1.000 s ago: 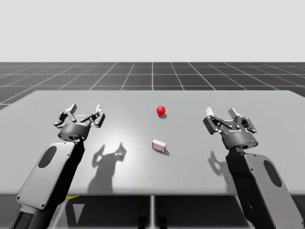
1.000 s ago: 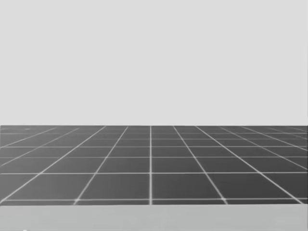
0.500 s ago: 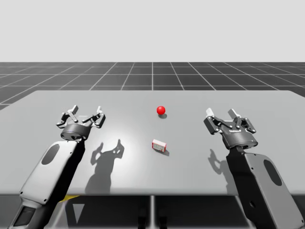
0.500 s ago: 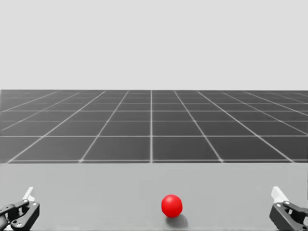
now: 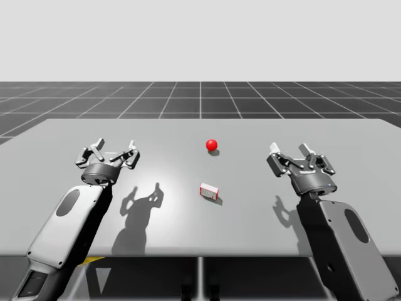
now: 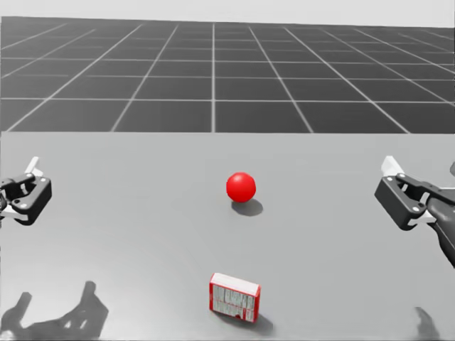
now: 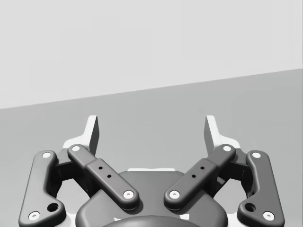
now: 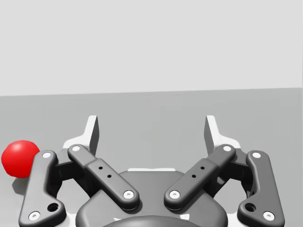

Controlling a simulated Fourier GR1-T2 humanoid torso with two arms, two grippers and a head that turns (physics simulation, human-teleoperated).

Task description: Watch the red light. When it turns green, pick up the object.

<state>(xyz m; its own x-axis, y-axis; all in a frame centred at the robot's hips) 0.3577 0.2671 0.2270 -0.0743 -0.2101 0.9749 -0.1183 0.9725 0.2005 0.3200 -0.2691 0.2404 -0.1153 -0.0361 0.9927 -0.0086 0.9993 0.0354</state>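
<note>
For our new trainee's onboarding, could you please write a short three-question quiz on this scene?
1. True or false: the light on the table has turned green.
2. In the high view, the red and white box lies: A) nearer to me than the light; B) beyond the light; C) on top of the light.
3. Fill in: the left gripper and the right gripper both stand ____.
Key: 1 false, it is red. 2 A. 3 open, holding nothing.
</note>
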